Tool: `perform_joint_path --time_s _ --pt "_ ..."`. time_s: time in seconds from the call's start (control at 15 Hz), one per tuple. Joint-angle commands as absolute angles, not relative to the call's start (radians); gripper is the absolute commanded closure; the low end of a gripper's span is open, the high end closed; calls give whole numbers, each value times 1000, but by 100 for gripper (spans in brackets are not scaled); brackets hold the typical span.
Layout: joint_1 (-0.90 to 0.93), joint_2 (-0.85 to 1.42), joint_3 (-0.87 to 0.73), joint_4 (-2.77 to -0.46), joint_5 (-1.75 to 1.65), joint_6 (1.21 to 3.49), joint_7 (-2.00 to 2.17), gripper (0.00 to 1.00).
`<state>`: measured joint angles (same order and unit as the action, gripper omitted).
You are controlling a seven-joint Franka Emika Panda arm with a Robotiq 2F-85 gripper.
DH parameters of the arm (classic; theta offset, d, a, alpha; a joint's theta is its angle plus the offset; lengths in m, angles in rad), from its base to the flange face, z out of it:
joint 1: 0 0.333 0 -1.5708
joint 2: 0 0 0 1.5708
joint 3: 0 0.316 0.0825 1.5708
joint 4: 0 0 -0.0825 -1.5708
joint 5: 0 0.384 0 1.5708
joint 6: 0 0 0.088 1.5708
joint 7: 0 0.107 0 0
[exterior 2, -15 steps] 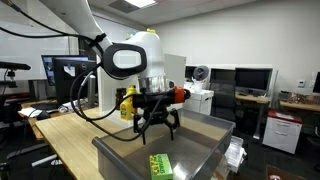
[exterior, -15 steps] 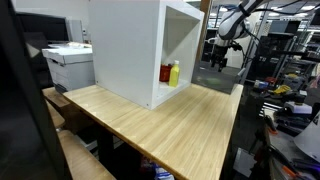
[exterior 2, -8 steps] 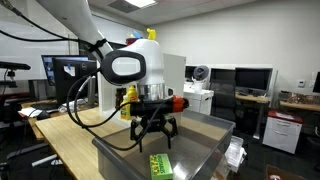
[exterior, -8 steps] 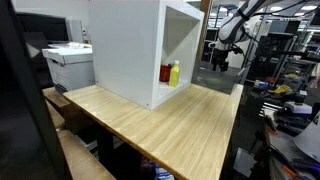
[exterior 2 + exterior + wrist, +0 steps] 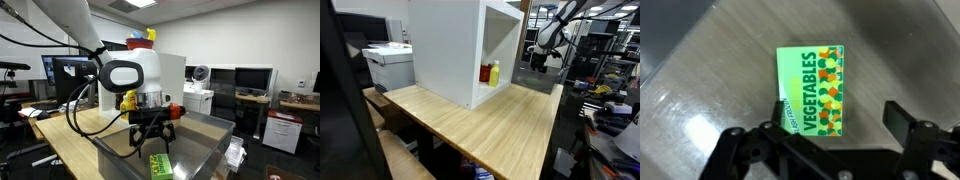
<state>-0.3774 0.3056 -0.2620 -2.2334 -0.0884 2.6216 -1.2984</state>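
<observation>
Green box (image 5: 810,90) flat on the floor of the grey bin (image 5: 695,85), and right above it hangs the gripper (image 5: 815,128), jaws spread wide, nothing between them, nothing touched. In the wrist view one dark finger stands low to one side of the box and the other well out past its far edge, so the box sits in the gap with room to spare. The box itself: a flat rectangle, bright green, lying face up and diagonal to the bin's walls, with a panel of orange, yellow and green vegetable shapes down one side. The big dark lettering along it reads "VEGETABLES"; a smaller white slanted strip near one corner carries writing too small to make out. Pulling back, in an exterior view the box (image 5: 158,165) shows as a green patch in the bin (image 5: 118,158), close to its near wall, with the gripper (image 5: 152,130) clear above it on the white arm. The bin stands at the end of a long wooden table (image 5: 490,120). On that table, a tall white cabinet (image 5: 445,50) with a yellow bottle (image 5: 494,73) and a red one (image 5: 486,73) side by side on its lower shelf.
</observation>
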Motion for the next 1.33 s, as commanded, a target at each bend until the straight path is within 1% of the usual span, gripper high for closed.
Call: perform_joint_path --time_s 0.0,1.27 --pt "-391 320 -241 -2238 -107 2669 -1315 0" --pt "-396 429 -223 -2123 -110 2630 -1278 0"
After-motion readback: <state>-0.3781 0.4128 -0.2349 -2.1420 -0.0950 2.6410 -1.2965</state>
